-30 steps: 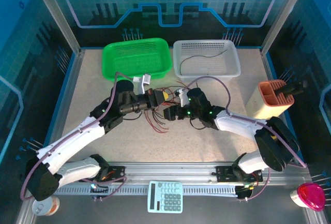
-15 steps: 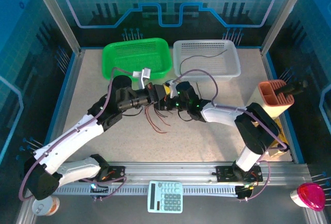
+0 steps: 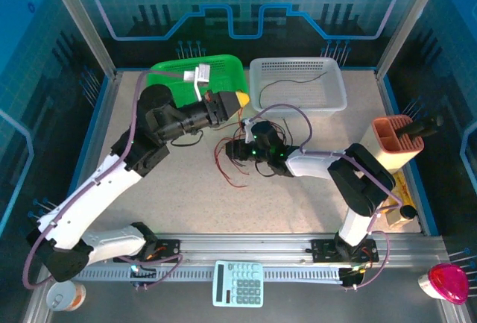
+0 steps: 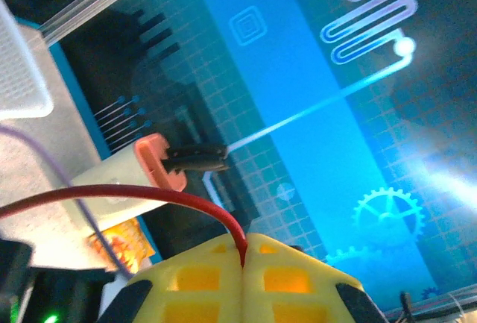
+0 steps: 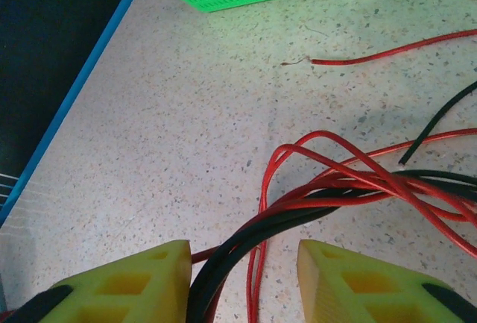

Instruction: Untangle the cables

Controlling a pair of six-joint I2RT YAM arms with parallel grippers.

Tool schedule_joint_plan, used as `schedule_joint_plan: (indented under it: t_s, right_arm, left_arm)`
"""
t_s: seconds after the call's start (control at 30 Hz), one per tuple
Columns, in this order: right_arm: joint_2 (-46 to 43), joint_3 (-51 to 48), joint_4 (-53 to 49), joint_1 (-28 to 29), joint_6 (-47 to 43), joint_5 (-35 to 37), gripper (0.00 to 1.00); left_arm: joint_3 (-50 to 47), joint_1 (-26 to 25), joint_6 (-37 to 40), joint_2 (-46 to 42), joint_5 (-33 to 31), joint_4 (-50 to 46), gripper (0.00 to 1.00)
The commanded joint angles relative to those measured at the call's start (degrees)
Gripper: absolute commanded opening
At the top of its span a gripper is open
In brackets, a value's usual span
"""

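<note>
your left gripper [image 4: 244, 248] clamping a red cable [image 4: 134, 193], your right gripper [image 5: 244, 259] jaws apart straddling the cables [image 5: 335, 185], green basket [image 3: 223, 69] at their 11 o'clock

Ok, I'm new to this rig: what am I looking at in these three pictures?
Two robot arms, each ending in a two-finger yellow gripper, stand at the near edge of a table. The wide picture looks down from above and behind them; the other two come from a camera on each wrist. On the table lie a tangle of thin red and black cables, a green basket and a white basket with one thin cable in it. The left gripper, near the green basket, is shut on a single red cable. The right gripper sits low with its jaws apart on either side of the bundle, not clamped on it.
</note>
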Motion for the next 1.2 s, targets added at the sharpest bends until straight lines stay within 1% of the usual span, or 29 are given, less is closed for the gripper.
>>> schedule_joint_plan:
  t_s: [0.0,0.13,0.33,0.47,0.7,0.8,0.9,1.03,1.17]
  right_arm:
    - [0.9,-2.3,1.5,0.0,0.7,1.4,0.43]
    - [0.9,-2.8,1.6,-0.1,0.9,1.4,0.43]
    - [1.1,-3.3,1.7,-0.1,1.0,1.2,0.43]
    - [1.2,-3.7,1.8,-0.1,1.3,1.2,0.44]
    - [1.0,-5.0,2.5,-0.1,1.7,0.6,0.45]
    - [-0.8,-5.4,2.0,-0.1,1.5,-0.4,0.49]
    - [-4.3,-5.6,-0.3,-0.1,0.7,-0.6,0.56]
    - [-10.0,-5.1,-5.5,-0.1,-1.2,-0.3,0.66]
    - [-16.2,-4.5,-11.7,-0.2,-3.3,0.7,0.72]
  left_arm:
    - [6.2,-0.5,0.2,0.6,2.3,-1.4,0.0]
    - [13.1,-0.4,2.1,1.6,1.9,-4.4,0.0]
    - [23.7,-0.4,5.8,4.0,-0.1,-8.8,0.0]
    - [31.2,-0.2,9.0,7.0,-1.2,-11.9,0.0]
    - [43.1,1.1,11.3,13.2,-1.9,-15.2,0.0]
    - [45.3,3.5,11.5,14.9,-2.1,-16.1,0.0]
    - [46.0,7.1,11.1,16.3,-1.7,-15.7,0.0]
    - [46.1,12.8,9.6,18.4,0.0,-13.0,0.0]
    - [48.8,16.9,9.3,22.1,1.4,-12.5,0.0]
